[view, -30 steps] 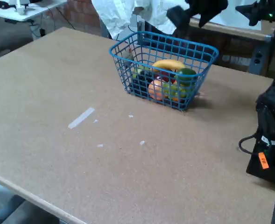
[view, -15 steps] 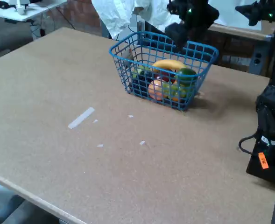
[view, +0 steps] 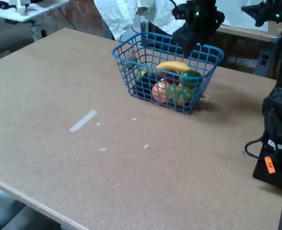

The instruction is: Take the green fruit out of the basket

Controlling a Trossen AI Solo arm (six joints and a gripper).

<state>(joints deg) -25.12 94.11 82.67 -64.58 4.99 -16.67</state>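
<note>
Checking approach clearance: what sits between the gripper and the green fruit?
In the fixed view, only open air and the basket's far rim separate the gripper from the green fruit.

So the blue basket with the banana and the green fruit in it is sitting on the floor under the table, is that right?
Not quite. The fixed view shows the blue basket standing on the brown table, toward its far edge, not on the floor. The banana and the green fruit are inside it, as you said.

Dark-green fruit (view: pixel 191 75) sits in blue wire basket (view: pixel 131 85), right end.
</note>
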